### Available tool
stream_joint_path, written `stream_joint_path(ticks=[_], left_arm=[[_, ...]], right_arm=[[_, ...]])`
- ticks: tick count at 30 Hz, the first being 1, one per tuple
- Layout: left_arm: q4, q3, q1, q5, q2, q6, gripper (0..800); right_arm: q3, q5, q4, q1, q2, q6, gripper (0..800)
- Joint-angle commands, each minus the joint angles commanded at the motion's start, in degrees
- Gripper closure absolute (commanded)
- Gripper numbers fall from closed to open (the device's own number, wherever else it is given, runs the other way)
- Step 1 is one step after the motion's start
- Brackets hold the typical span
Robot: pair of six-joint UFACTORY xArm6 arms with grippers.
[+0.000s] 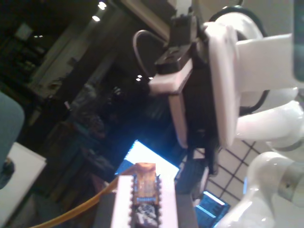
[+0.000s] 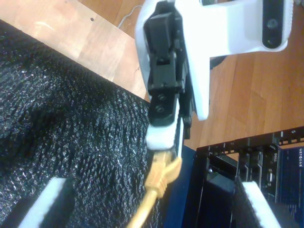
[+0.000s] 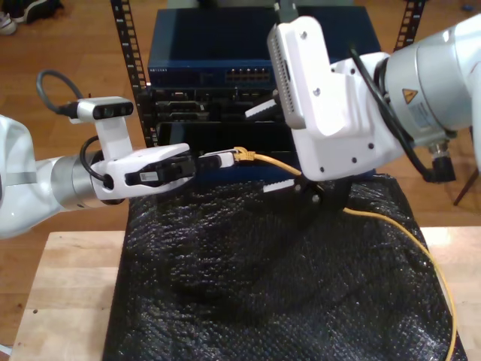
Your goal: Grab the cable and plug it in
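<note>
Exterior view: you see my first end effector [image 3: 225,159] clamped on the long thin yellow-orange network cable [image 3: 259,158] near its plug (above the black textured mat [image 3: 225,263]); my second end effector [image 3: 257,150] has its jaws spread.

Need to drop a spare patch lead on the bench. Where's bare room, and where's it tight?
Free: the black mat nearest the camera, and the wooden tabletop strip at the exterior view's left. Crowded: mat's far edge, where my first claw holds the cable before the rack, beside my second claw.
</note>
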Motion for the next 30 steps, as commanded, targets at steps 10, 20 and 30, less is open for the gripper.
stream_joint_path(ticks=[10, 20, 30], left_arm=[[-2.4, -0.3, -0.1, 4.0, 0.5, 0.0, 787], [-2.8, -0.1, -0.2, 5.5, 1.0, -1.3, 789], [-2.7, 0.0, -0.3, 7.2, 1.3, -4.8, 787]], right_arm=[[0.0, 0.0, 1.8, 0.7, -1.8, -0.8, 132], [-0.1, -1.6, 4.7, 1.2, -1.7, -3.4, 300], [0.4, -3.6, 4.6, 2.0, -1.2, -3.9, 351]])
